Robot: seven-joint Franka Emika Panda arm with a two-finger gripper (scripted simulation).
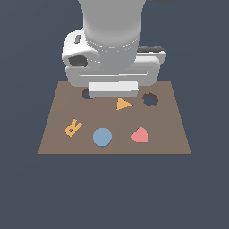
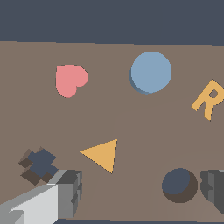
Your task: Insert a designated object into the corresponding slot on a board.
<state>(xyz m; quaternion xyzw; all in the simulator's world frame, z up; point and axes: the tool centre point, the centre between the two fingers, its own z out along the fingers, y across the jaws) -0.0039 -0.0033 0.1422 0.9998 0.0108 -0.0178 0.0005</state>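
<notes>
Across the board (image 1: 53,134), from the exterior view's left to its right, lay an orange letter R (image 1: 73,128), the blue disc (image 1: 102,137) and a pink heart (image 1: 140,135), all untouched on the near edge. The round hole (image 2: 180,185) sat at the far edge, partly hidden under the arm. The claw (image 2: 140,192) hung empty with fingers spread wide, well apart from the disc, so I judged it might close on the nearby orange triangle (image 1: 123,104) or later mistake the toothed hole (image 1: 150,99) for the slot.

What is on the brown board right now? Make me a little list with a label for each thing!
board: flat, brown, rectangular
blue disc: lying on the board, not in a hole
round hole: dark, empty
gear-toothed hole: dark, empty
pink heart: beside the disc, apart
orange triangle: mid-board
orange letter R: near an edge
gripper: open, holding nothing, fingers either side of the round hole
</notes>
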